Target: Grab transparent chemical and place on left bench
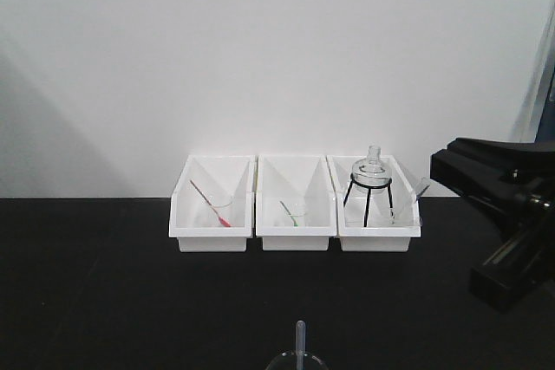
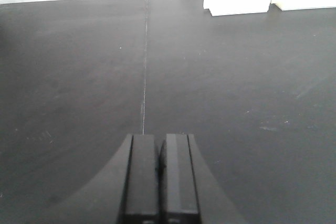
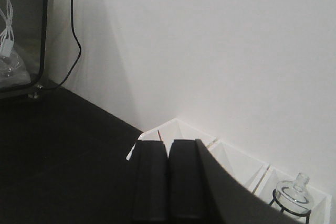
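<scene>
Both tools closed, empty: left tool (image 2: 159, 179), right tool (image 1: 486, 181). Pipette (image 1: 300, 340) stands in beaker (image 1: 297, 361); a clumsy pinch risks tipping the glass.

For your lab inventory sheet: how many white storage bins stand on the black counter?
3, in a row against the wall: the left bin holds a red-tipped stick, the middle bin a green-tipped one, the right bin glassware on a black stand.
</scene>
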Motion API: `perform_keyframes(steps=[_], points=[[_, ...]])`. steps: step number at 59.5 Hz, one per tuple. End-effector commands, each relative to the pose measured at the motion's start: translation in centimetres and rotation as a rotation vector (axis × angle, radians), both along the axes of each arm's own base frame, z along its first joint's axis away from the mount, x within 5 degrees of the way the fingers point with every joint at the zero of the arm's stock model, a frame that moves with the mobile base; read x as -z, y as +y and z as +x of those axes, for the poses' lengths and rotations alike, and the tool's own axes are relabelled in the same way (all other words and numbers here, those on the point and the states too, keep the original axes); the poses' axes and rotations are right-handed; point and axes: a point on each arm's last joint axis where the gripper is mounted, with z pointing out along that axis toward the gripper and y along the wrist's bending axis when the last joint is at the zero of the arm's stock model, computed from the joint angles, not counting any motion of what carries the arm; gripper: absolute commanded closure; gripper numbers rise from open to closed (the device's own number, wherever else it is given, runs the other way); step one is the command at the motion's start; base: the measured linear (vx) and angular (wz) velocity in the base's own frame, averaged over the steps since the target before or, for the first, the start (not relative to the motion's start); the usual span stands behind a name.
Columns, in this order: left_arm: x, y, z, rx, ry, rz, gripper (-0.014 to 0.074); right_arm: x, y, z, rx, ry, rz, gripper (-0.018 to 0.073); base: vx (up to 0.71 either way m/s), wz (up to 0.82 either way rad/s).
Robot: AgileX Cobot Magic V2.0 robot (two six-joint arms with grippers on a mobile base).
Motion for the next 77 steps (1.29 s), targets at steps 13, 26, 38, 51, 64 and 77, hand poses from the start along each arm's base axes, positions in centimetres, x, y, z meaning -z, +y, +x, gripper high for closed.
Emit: perform_keyframes(steps=[13, 26, 38, 51, 64, 77], points=[[-0.3, 0.0, -0.1, 0.001, -0.081, -0.014, 0.0600, -1.7, -0.7, -1.4, 0.024, -0.082, -0.001, 0.0567, 0.00, 0.00], [-0.3, 0.0, -0.1, 0.001, -0.081, -0.014, 0.0600, -2.3, -1.9, -0.4, 0.185, -0.085, 0.131, 0.0567, 0.00, 0.00], [-0.3, 0.0, -0.1, 0.001, -0.081, -0.014, 0.0600, -0.1, -4.7, 0.5, 0.522, 0.140, 0.065, 0.0567, 0.00, 0.00], [-0.3, 0.0, -0.1, 0.001, -0.081, -0.014, 0.0600, 2.1, -5.0, 0.2, 0.541, 0.327, -0.097, 0.0567, 0.00, 0.00], [-0.3, 0.0, -0.1, 0.001, -0.081, -0.014, 0.0600, 4.5, -5.1, -3.5, 0.439, 0.163, 0.015, 0.0567, 0.00, 0.00], [-0.3, 0.0, -0.1, 0.001, -0.081, -0.014, 0.0600, 11.9, -6.8, -7.2, 0.478, 0.139, 0.177, 0.0567, 0.00, 0.00]])
